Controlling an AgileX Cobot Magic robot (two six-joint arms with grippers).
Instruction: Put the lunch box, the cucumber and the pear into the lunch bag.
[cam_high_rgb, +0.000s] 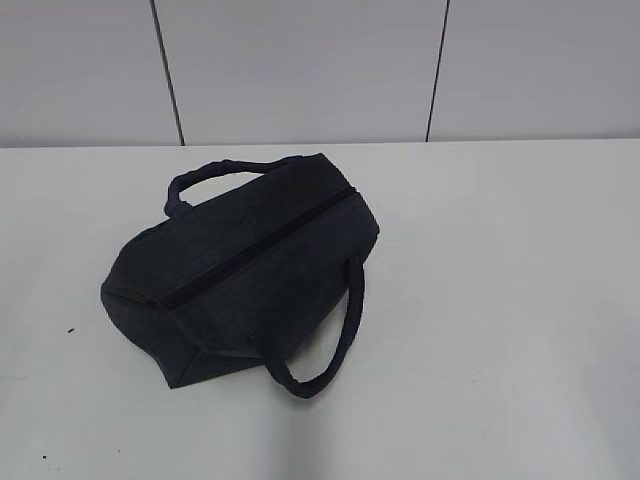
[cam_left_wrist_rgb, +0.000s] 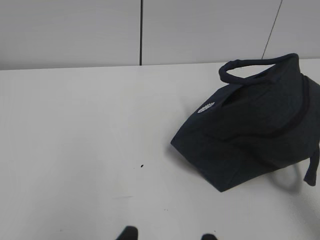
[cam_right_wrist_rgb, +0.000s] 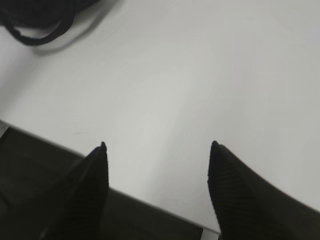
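The dark navy lunch bag (cam_high_rgb: 245, 265) lies on its side in the middle of the white table, its zip closed and one rope handle looping toward the front. It also shows in the left wrist view (cam_left_wrist_rgb: 255, 130) at the right, with its small white logo (cam_left_wrist_rgb: 205, 107). A loop of its handle (cam_right_wrist_rgb: 35, 30) shows at the top left of the right wrist view. My left gripper (cam_left_wrist_rgb: 167, 236) is open and empty, over bare table left of the bag. My right gripper (cam_right_wrist_rgb: 157, 147) is open and empty at the table's front edge. The lunch box, cucumber and pear are out of view.
The white table (cam_high_rgb: 500, 300) runs to a grey panelled wall (cam_high_rgb: 300, 70) at the back. Its front edge (cam_right_wrist_rgb: 150, 202) shows in the right wrist view with dark floor below. Small dark specks (cam_left_wrist_rgb: 142, 166) lie on the table.
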